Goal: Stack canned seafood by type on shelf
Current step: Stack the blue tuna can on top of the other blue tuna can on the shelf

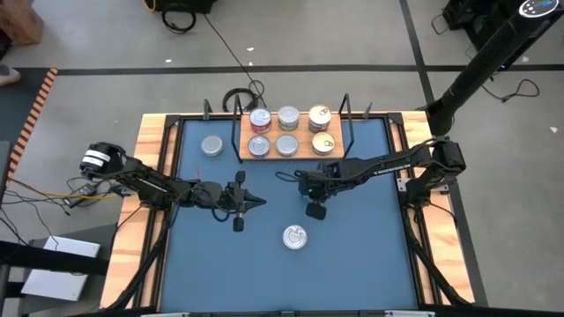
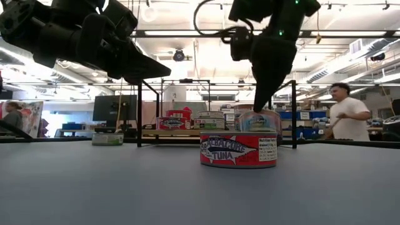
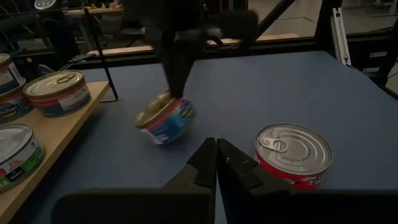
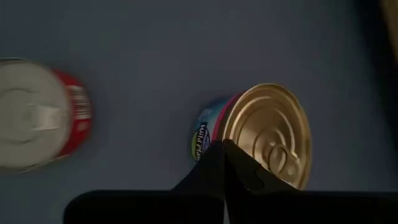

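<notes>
Right gripper (image 4: 222, 149) pinching a tilted gold-topped, blue-sided tin (image 4: 264, 134).
Light wooden shelf (image 1: 291, 157) lies just beyond; left gripper (image 3: 216, 155) closed, empty, near red-sided tin (image 3: 293, 154).

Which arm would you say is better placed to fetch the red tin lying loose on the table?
Left. Its gripper is empty, and the red tin lies just ahead of it. The right gripper is busy pinching a tilted gold-topped tin.
</notes>
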### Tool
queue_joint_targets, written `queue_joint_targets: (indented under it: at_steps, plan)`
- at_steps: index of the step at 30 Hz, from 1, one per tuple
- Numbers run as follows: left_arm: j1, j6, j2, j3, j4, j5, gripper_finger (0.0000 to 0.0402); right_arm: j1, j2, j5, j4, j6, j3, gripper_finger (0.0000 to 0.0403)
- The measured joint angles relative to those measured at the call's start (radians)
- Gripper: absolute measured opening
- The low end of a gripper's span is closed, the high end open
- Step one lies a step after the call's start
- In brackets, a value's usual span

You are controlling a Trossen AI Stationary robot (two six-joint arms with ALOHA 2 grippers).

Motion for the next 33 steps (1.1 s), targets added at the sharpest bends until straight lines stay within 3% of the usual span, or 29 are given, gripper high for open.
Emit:
queue_joint_targets:
  at_steps: [18, 33]
  plan:
    - [0.0, -0.019, 0.0, 0.0, -0.011, 0.0, 0.0014, -0.004, -0.001, -0.339, 0.118, 0.071, 0.032, 0.0]
    - [0.0, -0.038, 0.0, 0.001, -0.015, 0.001, 0.0014, -0.102, 0.054, -0.475, 0.205, 0.109, 0.013, 0.0]
